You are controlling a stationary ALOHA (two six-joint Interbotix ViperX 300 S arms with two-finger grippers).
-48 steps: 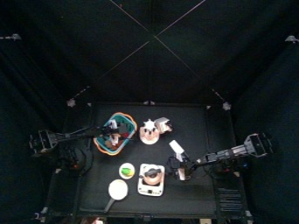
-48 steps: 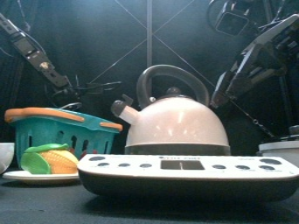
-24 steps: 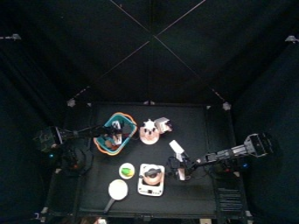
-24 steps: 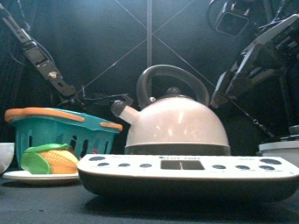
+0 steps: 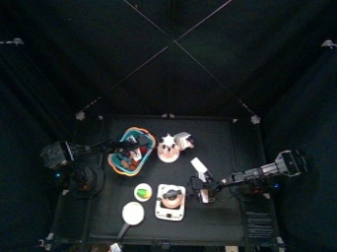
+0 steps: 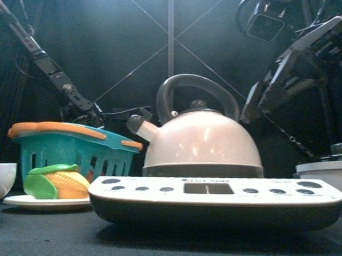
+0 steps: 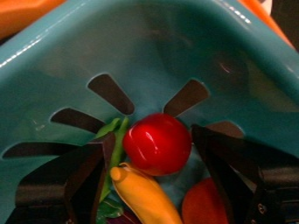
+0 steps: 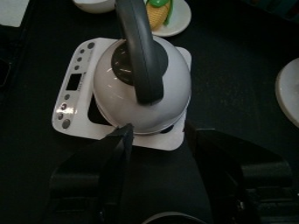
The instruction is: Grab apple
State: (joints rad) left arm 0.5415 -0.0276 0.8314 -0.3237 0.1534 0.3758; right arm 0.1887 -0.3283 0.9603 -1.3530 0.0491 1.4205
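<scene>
A red apple [image 7: 158, 140] lies on the floor of the teal basket [image 7: 176, 52], beside a yellow fruit [image 7: 146, 197] and an orange-red one [image 7: 211, 206]. My left gripper [image 7: 156, 150] is down inside the basket, open, with one jaw on each side of the apple and not closed on it. From above, the left gripper [image 5: 128, 150] sits over the orange-rimmed basket [image 5: 145, 136]. In the front view the basket [image 6: 74, 160] hides the apple. My right gripper [image 5: 202, 184] rests at the right near the kettle.
A white kettle [image 6: 201, 140] stands on a white toy stove at the front. A plate [image 6: 40, 203] with corn [image 6: 54, 183] sits front left. A pinkish object [image 5: 171, 150] lies mid-table.
My left arm has reached right and down into the basket. The basket has shifted and tipped slightly. The right arm has stayed put.
</scene>
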